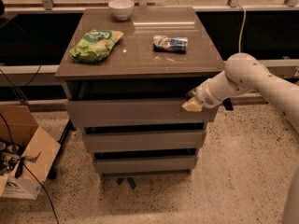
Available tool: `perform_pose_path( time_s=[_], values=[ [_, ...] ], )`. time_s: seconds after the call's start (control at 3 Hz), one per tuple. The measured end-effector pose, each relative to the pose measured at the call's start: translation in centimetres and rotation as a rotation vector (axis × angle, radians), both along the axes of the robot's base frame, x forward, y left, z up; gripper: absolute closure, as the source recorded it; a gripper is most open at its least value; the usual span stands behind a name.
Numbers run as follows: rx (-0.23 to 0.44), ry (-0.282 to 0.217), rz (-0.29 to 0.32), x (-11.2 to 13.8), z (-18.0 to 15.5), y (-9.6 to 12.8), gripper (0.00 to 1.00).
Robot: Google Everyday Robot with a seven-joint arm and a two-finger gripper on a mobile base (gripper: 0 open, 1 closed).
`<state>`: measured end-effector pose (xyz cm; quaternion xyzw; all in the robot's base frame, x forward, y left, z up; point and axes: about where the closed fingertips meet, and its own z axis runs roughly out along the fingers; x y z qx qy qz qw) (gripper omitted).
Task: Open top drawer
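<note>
The top drawer [135,112] is the widest of three grey-brown drawers under the brown cabinet top [140,55]. Its flat front stands a little out from the cabinet, with a dark gap above it. My gripper [192,104], on the white arm coming from the right, is at the upper right corner of this drawer's front, with its pale fingertips against the top edge. The mid-sized drawer [142,140] and the narrowest drawer [142,164] sit below.
On the cabinet top lie a green chip bag [96,44], a blue-and-silver drink can [170,43] and a white bowl [121,8]. An open cardboard box [21,153] with cables stands on the floor at the left. A speckled floor lies to the right.
</note>
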<state>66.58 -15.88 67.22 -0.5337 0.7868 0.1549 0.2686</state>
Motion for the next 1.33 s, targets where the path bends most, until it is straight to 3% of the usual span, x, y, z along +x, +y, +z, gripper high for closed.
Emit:
perform_pose_path(
  time_s=[1.0, 1.33],
  values=[
    [0.0, 0.0, 0.0, 0.0, 0.7, 0.0, 1.0],
    [-0.02, 0.013, -0.02, -1.3, 1.2, -0.6, 1.0]
  ],
)
